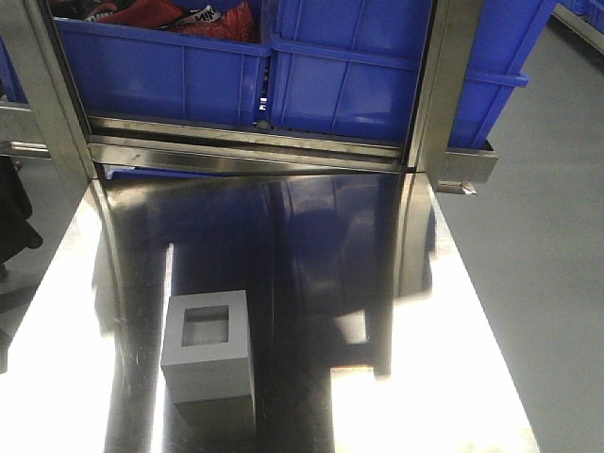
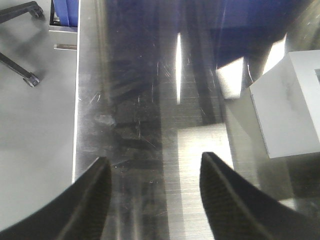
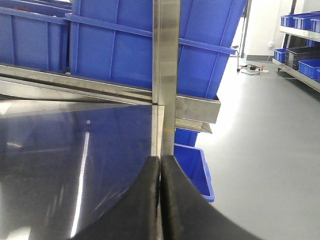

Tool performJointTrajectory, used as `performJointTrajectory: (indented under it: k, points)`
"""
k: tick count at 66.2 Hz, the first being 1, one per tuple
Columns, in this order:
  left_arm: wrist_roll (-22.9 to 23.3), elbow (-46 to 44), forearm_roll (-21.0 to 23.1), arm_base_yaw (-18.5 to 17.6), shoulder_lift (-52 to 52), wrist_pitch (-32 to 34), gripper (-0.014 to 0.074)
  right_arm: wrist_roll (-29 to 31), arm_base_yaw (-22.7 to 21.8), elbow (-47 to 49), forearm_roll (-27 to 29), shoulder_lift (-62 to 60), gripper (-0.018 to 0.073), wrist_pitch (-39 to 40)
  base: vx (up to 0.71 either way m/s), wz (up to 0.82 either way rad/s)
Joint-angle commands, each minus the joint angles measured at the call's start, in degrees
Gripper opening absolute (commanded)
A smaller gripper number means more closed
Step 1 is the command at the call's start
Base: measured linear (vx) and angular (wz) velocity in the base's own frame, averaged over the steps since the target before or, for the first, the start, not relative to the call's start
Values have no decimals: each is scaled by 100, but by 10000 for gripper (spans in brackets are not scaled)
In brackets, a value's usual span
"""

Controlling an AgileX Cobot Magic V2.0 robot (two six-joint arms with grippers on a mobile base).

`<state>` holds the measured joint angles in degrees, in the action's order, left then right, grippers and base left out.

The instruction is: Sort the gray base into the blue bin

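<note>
Gray base (image 1: 208,344) sits recess-up on the near-left of the shiny surface (image 1: 311,245), well apart from the blue bin (image 1: 349,85) at the far edge, w/ left hand (image 2: 155,167) spread open near it & right hand (image 3: 160,162) pinched closed.

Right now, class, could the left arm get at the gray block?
Probably yes: the left pincer is open, and only bare steel table lies between it and the gray block.
</note>
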<state>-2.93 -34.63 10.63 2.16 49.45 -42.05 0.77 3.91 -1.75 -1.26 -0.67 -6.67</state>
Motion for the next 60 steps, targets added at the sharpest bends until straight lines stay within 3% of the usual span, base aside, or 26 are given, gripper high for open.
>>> performJointTrajectory:
  k: [1,14,22,30,34,39,44,60]
  points:
    - [35,-213,211,-12,-14,378,391,31,-29,-79,-64,-71,-9,446,0,0]
    - [30,-444,230,-12,-14,552,391,31,-29,-79,-64,-71,-9,446,0,0]
    - [-247,-804,379,-12,-14,518,391,31,-29,-79,-64,-71,-9,446,0,0]
    - [-607,-1075,921,-12,-8,518,391,31,-29,-79,-64,-71,-9,446,0,0]
    - [-1012,-1149,1369,-68,3,526,391,31,-29,-79,-64,-71,-9,446,0,0]
    - [-1601,-1243,1906,-221,94,505,388,31,-29,-79,-64,-71,-9,446,0,0]
    - [-1823,-1344,2307,-467,308,457,371,31,-29,-79,-64,-71,-9,446,0,0]
    - [-1785,-1637,2293,-1358,1205,398,304,31,-29,-79,-64,-71,-9,446,0,0]
